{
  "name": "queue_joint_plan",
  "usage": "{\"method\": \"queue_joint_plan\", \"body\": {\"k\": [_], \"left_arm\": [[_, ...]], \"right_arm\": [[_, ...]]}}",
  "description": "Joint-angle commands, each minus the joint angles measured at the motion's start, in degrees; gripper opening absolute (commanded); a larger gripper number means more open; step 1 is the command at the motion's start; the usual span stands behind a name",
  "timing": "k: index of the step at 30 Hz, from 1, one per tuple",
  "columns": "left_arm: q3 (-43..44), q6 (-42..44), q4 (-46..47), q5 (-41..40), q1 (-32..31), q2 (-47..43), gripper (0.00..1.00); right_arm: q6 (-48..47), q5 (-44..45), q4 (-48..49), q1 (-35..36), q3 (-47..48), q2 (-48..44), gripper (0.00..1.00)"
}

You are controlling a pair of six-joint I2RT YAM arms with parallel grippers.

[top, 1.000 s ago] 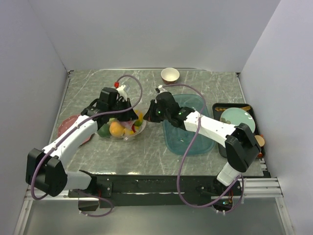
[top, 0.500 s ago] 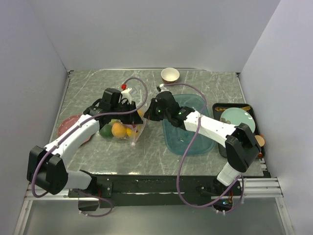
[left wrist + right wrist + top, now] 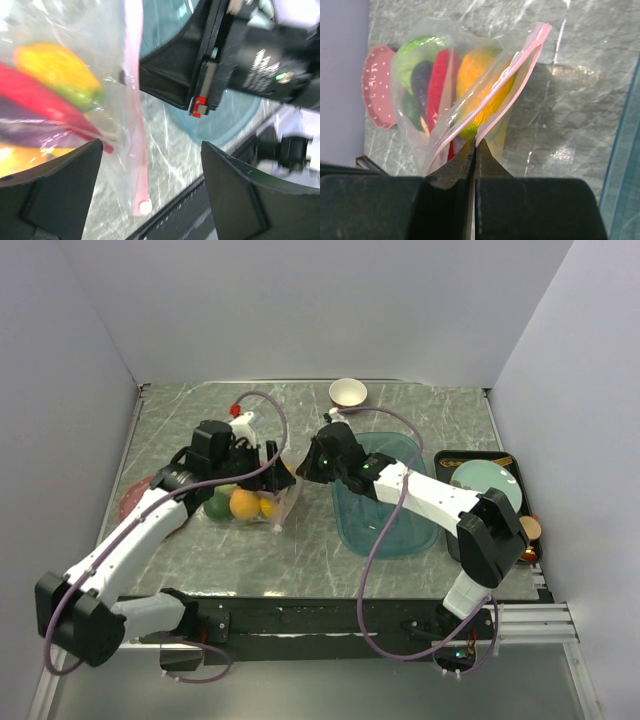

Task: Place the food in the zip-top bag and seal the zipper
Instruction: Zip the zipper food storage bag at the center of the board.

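While I look down from above, the zip-top bag (image 3: 250, 502) lies left of centre on the bench (image 3: 420, 410), with the food (image 3: 243, 504) bulging inside it.

From the left wrist, the left end effector (image 3: 150, 195) stands spread wide and holds nothing. The pink zipper (image 3: 134, 115) runs down mid-frame ahead of it.

From the right wrist, the right end effector (image 3: 474, 150) is pressed together, pinching the zipper at lower centre.

I judge the film floppy, slick and light, and the load lumpy and prone to shifting. The stiffer zipper strip looks like the best place to take hold.
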Motion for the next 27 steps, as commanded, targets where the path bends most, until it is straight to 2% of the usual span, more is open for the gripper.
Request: {"method": "queue_joint_plan", "body": {"k": [1,5,12,18,21,23,27], "left_arm": [[-0.3,-6.0,1.6,-12.8,-0.2,-7.3,0.88],[-4.5,-14.3,-1.0,-17.3,0.2,-11.0,0.86],[-13.0,-25.1,1.0,-11.9,0.2,-17.4,0.81],[-20.0,-33.7,3.3,-11.6,0.4,-24.1,0.77],[-23.4,-36.9,6.0,-9.7,0.4,-24.8,0.75],[-26.4,-39.4,10.2,-5.8,0.4,-23.6,0.74],[-31.2,-43.6,17.7,-0.7,0.6,-21.6,0.66]], "right_arm": [[0.8,2.4,0.6,-1.0,2.2,-0.5,0.03],[0.7,2.1,0.7,-1.6,1.9,-0.9,0.04],[0.6,1.9,0.6,-2.7,2.0,-1.6,0.04],[0.7,1.2,1.0,-3.1,2.0,-1.7,0.04],[0.9,0.9,1.3,-3.1,2.0,-1.7,0.04],[0.9,0.9,1.3,-3.2,2.0,-1.7,0.04],[1.3,0.5,1.7,-3.4,1.7,-1.9,0.04]]}}
